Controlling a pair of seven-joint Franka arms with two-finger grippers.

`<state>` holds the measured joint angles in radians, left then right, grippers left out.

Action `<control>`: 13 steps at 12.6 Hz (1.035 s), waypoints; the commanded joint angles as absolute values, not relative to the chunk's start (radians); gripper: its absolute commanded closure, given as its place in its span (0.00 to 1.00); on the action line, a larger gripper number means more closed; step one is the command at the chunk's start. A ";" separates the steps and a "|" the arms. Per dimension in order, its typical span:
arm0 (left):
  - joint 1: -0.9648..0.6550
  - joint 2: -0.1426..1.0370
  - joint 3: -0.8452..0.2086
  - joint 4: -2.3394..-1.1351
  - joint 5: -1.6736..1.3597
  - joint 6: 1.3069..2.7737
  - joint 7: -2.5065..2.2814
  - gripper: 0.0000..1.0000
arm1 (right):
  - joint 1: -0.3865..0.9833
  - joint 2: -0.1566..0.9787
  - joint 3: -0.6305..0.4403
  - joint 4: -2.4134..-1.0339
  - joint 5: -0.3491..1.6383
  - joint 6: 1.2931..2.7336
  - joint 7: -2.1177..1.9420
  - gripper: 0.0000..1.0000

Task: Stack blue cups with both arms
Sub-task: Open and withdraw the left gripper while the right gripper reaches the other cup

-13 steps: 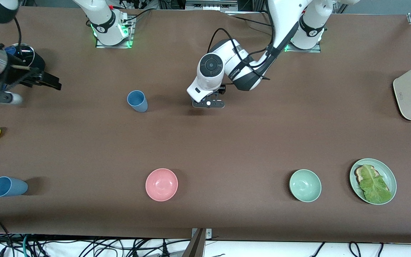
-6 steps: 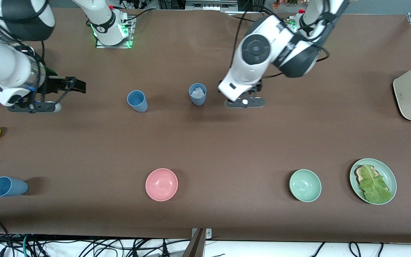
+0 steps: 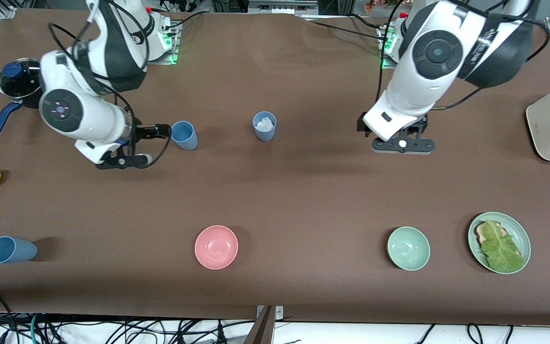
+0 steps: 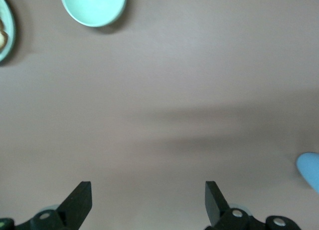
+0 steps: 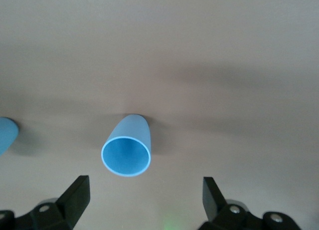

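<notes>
No readable text, label, brand or number anywhere. Small dark marks on the arm base collars [image 3: 140, 36] at the top of the front view are too small to make out.

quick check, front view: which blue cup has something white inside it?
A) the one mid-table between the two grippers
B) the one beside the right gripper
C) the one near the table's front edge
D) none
A: the blue cup standing mid-table between the two grippers holds a crumpled white wad, while the cup beside the right gripper looks empty.
</notes>
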<state>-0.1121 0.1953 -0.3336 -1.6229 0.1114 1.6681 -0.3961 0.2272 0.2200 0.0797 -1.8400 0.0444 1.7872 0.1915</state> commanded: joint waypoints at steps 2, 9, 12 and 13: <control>-0.006 0.146 -0.345 -1.646 0.126 1.663 -0.227 0.00 | 0.219 0.059 0.109 -2.182 0.058 2.044 0.204 0.01; -0.052 -0.024 -0.184 -1.758 0.046 1.717 -0.230 0.00 | 0.219 0.037 0.143 -2.333 0.057 2.192 0.276 0.04; -0.028 -0.071 -0.170 -1.773 0.043 1.710 -0.219 0.00 | 0.219 0.054 0.143 -2.335 0.055 2.218 0.276 0.07; -0.011 -0.072 -0.170 -1.769 0.043 1.710 -0.215 0.00 | 0.219 0.063 0.143 -2.335 0.054 2.236 0.276 0.08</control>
<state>-0.0258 -0.0410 -0.1739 -1.7298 0.0626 1.6910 -0.2282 0.2267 0.0680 0.1323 -2.3157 0.0446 2.2008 0.2688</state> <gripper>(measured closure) 0.000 0.070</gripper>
